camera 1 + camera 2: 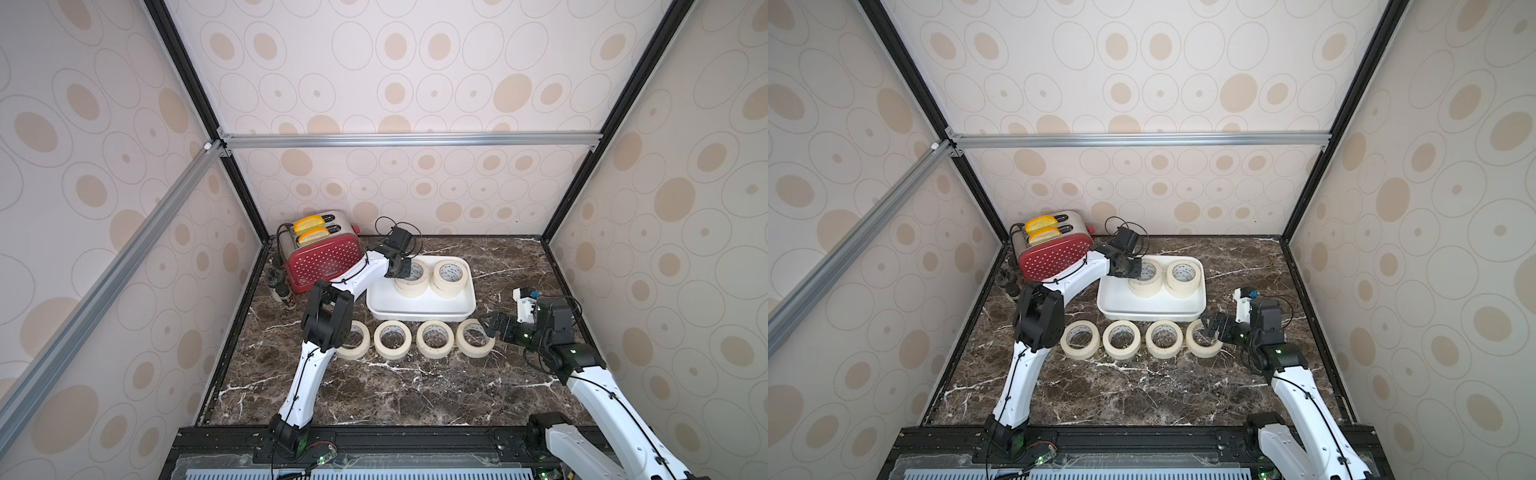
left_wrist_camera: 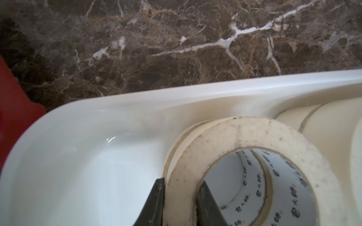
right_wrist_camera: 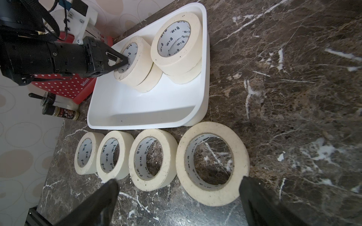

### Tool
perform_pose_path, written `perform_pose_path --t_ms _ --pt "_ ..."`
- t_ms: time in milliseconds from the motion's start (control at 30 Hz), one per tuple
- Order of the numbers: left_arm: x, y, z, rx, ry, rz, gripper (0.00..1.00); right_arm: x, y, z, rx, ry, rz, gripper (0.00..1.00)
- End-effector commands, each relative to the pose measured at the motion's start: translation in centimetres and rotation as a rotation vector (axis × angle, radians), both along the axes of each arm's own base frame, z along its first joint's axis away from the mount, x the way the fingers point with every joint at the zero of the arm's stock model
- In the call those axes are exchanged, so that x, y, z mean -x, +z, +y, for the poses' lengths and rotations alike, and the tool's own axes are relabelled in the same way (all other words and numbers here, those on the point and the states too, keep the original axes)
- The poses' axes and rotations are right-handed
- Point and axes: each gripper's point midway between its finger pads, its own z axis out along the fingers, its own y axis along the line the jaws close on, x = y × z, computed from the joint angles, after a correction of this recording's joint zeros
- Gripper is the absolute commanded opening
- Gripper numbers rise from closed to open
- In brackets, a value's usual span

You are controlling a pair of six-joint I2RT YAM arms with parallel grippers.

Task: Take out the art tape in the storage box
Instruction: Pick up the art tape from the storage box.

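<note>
The white storage box (image 1: 419,314) holds two stacks of cream art tape, each two rolls high. My left gripper (image 1: 409,271) reaches into the box from the toaster side. It is shut on the wall of the left stack's top roll (image 2: 244,133), one finger inside the core and one outside (image 2: 181,203). The right stack (image 1: 446,289) stands beside it. Several more rolls lie flat in a row on the table in front of the box (image 1: 392,351). My right gripper (image 1: 489,326) is open and empty just above the rightmost of these (image 3: 213,192).
A red white-dotted toaster (image 1: 320,262) with two bread slices stands at the back left, close to the box. Small spice bottles (image 1: 282,293) sit beside it near the left wall. Dark marble table (image 1: 374,386) stretches in front of the row of rolls.
</note>
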Motion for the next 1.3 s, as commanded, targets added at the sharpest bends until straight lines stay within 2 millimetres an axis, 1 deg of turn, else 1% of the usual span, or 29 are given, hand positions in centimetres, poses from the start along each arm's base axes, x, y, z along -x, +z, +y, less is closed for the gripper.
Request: perform_pose_path --t_ms 0,133,300,400,500,567,767,900,1000,1167,1267 --pt "-0.2 4.9 0.2 0.066 0.023 -0.094 0.19 0.0 -0.1 -0.3 0.019 -0.007 0.003 1.00" --pt "0.6 6.7 0.6 0.086 0.022 -0.126 0.18 0.0 -0.2 -0.4 0.028 -0.008 0.009 1.00" --pt "2.2 9.1 1.5 0.114 0.022 -0.174 0.17 -0.1 -0.4 -0.5 0.038 -0.009 0.013 1.00" --pt "3.3 10.6 2.2 0.123 0.022 -0.200 0.16 -0.2 -0.5 -0.6 0.041 -0.011 0.012 1.00" --pt "5.0 11.8 3.3 0.118 0.025 -0.221 0.16 -0.4 -0.7 -0.4 0.031 -0.007 0.016 1.00" --pt "6.5 11.9 4.3 0.109 0.033 -0.231 0.16 -0.5 -0.8 -0.2 0.028 0.000 0.020 1.00" --pt "11.9 11.0 8.2 0.071 0.077 -0.244 0.16 -1.0 -1.0 0.1 0.023 0.014 0.028 1.00" --pt "15.4 11.5 10.7 0.037 0.093 -0.258 0.16 -1.4 -0.9 0.3 0.027 0.027 0.029 1.00" --pt "18.0 11.2 12.3 0.019 0.101 -0.249 0.16 -1.5 -0.9 0.4 0.032 0.039 0.033 1.00" --pt "22.0 10.8 13.9 0.040 0.115 -0.218 0.17 -1.6 -1.0 0.4 0.041 0.043 0.032 1.00" --pt "24.3 10.1 14.8 0.021 0.118 -0.188 0.17 -1.7 -1.0 0.2 0.052 0.036 0.027 1.00"
